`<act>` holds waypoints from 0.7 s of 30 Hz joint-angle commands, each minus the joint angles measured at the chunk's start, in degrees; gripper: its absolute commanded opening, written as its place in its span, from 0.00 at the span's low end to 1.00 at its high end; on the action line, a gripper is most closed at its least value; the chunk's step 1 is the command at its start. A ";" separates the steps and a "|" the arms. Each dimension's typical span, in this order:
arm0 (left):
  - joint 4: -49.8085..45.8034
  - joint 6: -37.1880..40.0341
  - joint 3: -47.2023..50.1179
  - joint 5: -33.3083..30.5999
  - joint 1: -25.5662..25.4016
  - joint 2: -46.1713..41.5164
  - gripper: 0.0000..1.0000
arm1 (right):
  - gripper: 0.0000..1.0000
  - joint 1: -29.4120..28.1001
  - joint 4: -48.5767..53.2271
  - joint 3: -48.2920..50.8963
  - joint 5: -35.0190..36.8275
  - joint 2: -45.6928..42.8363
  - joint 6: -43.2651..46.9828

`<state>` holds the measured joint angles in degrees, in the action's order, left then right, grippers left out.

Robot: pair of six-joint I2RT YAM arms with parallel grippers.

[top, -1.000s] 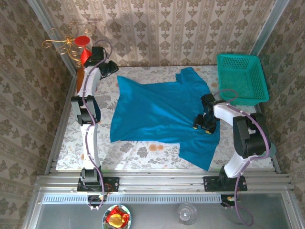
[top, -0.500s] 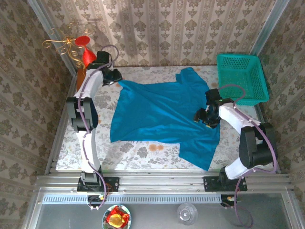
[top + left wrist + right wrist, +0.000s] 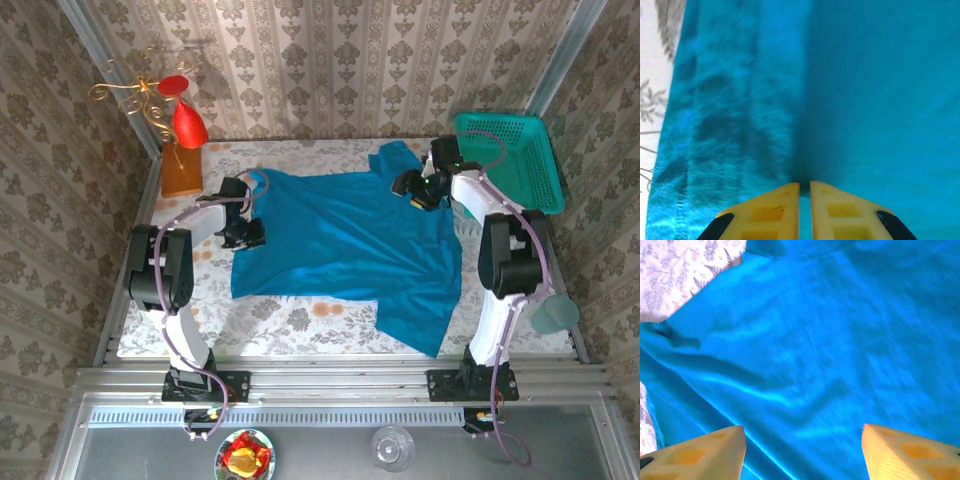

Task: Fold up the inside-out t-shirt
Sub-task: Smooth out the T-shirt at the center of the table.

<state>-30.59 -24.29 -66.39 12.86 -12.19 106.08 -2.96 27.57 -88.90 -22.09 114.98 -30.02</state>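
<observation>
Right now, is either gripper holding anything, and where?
Left gripper pinches the teal-blue soft cloth t-shirt at a fold near its hem; right gripper open, holding nothing.

Item: robot test cell dressed as a corner of a home.

We take the table (image 3: pixel 300 318), covered in a floral cloth, as our landmark. Behind it and along both its sides stand damask wallpaper panels (image 3: pixel 330 70) set in bare aluminium framing (image 3: pixel 340 378), the walls of a booth rather than a room. Along its near edge, two robot arm bases (image 3: pixel 190 385) are bolted to a metal rail. Homely props: at its far left corner a gilt wire ornament (image 3: pixel 135 92) and a wooden block (image 3: pixel 181 172); at its far right corner a green mesh basket (image 3: pixel 535 160); across its middle a teal t-shirt (image 3: pixel 340 240); below its near edge a small dish (image 3: pixel 245 457) and a glass (image 3: pixel 393 447).
</observation>
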 commanded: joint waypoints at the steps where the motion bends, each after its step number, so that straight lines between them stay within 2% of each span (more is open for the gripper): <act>1: 2.73 -1.59 2.01 0.67 2.29 -0.34 0.13 | 0.63 0.37 -2.05 -6.62 -5.28 7.10 -0.89; 6: 2.99 -1.23 7.15 1.26 7.12 -2.64 0.13 | 0.63 0.84 0.56 -17.60 -6.59 16.37 -2.70; 11: 4.46 -1.31 12.75 4.21 11.66 -5.11 0.13 | 0.63 1.61 2.92 -24.81 -4.63 22.46 -4.92; 21: 5.45 -2.02 14.82 6.34 13.30 -7.02 0.14 | 0.63 3.53 8.27 -30.31 2.72 27.86 -7.46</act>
<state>-22.11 -25.50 -53.34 19.88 0.49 98.59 0.14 31.31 -117.40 -23.59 140.68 -36.58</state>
